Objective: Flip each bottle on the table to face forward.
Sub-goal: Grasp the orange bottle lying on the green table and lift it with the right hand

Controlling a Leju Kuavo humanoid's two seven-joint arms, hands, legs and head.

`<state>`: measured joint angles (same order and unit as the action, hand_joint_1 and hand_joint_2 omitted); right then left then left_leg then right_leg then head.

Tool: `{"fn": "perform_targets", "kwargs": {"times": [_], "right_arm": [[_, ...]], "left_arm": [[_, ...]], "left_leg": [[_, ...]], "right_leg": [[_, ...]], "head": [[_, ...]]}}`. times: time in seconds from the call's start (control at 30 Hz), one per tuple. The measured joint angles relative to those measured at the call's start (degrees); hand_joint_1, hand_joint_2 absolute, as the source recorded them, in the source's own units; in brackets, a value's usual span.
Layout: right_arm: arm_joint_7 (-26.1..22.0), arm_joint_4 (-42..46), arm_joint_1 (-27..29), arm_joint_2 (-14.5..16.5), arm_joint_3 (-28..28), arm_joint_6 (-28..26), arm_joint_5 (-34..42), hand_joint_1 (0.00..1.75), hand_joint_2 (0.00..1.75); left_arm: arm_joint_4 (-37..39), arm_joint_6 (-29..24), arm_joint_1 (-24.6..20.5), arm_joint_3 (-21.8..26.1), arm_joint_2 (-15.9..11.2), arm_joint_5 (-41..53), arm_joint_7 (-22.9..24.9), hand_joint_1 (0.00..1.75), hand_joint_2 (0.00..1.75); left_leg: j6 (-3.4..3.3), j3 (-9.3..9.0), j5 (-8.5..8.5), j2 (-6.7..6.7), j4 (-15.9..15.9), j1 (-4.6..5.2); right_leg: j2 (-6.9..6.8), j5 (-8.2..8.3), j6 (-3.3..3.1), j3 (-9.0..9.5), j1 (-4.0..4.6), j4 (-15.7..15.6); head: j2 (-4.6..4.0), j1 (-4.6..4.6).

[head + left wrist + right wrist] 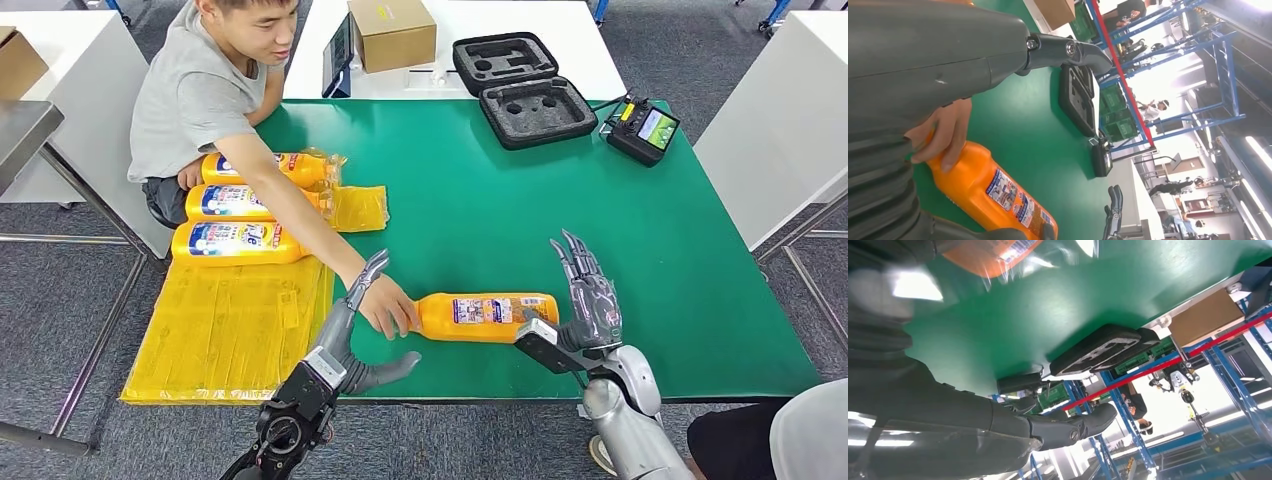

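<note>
Head view is showing the orange plastic bottle with the printed label (487,316) lying on its side on the green table mat (480,190), near the front edge, between the two robot hands. The person's hand (388,306) is resting on its cap end, so the workspace is shared right now. The left hand (352,322) is sitting open just beside that hand, fingers spread and holding nothing; the right hand (588,296) is standing open just off the bottle's base, fingers pointing up, not gripping. Main risk, as I judge it, is the left hand closing in while the person is touching the bottle — a pinch or a knock. Second risk — the bottle is round and lying flat, so a one-sided push from the right hand could be rolling it off the near edge. Three more orange bottles (240,202) are lying side by side at the table's left by the yellow plastic sheet (230,325), well apart.
</note>
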<state>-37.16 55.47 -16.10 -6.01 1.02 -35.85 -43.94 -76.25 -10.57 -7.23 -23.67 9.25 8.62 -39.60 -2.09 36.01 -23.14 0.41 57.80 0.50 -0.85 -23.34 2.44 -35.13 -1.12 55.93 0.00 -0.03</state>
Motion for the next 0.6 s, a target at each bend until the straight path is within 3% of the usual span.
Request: {"fn": "perform_targets", "kwargs": {"times": [0.23,0.6], "right_arm": [[-0.2,1.8,1.7,0.6,-0.3,3.5,3.1,0.0,1.75],[-1.2,6.3,4.1,5.2,-4.2,17.6,13.8,0.0,1.75]], "left_arm": [[1.3,0.0,-0.9,-1.0,0.1,-0.9,-0.1,0.0,1.75],[3.6,-2.5,-1.3,-3.7,0.1,-2.9,-0.4,0.0,1.75]], "left_leg": [[0.0,0.0,0.0,0.0,0.0,-0.01],[0.02,0.0,0.01,0.01,0.0,-0.03]], "right_leg": [[0.0,0.0,0.0,0.0,0.01,0.0],[0.0,-0.01,-0.01,-0.01,0.03,0.0]], "head": [[0.0,0.01],[0.0,-0.01]]}}
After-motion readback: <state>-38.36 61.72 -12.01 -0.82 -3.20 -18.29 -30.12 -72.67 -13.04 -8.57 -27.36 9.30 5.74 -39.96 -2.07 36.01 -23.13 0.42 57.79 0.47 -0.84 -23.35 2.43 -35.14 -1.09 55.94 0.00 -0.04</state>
